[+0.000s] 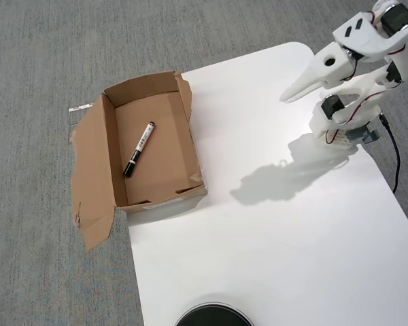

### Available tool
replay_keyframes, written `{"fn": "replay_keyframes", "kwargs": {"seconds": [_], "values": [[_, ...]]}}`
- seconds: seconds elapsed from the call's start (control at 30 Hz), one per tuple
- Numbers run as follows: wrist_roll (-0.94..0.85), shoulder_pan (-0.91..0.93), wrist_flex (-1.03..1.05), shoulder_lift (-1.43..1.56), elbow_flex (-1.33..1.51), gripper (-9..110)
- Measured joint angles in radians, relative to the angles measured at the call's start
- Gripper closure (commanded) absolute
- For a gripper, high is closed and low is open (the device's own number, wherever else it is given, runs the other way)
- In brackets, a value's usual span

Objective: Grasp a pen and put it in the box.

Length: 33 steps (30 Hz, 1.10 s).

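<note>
Lying diagonally on the floor of the box, the pen has its black cap toward the lower left in the overhead view and touches none of the walls. The box sits at the left edge of the white desk, with its large torn flap splayed flat to the left over grey carpet. Between the box and the arm the desk surface is bare, crossed only by the arm's shadow. The gripper hangs high at the upper right, well apart from the box, its fingers pressed together to a point and holding nothing. A dark round object is cut off by the bottom edge, and the arm's upper part by the frame's corner.
</note>
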Motion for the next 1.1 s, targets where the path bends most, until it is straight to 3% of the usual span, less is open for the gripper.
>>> {"fn": "replay_keyframes", "kwargs": {"seconds": [0.83, 1.1], "values": [[0.0, 0.012, -0.057, 0.48, 0.666, 88], [0.0, 0.011, -0.081, 0.529, 0.739, 88]]}}
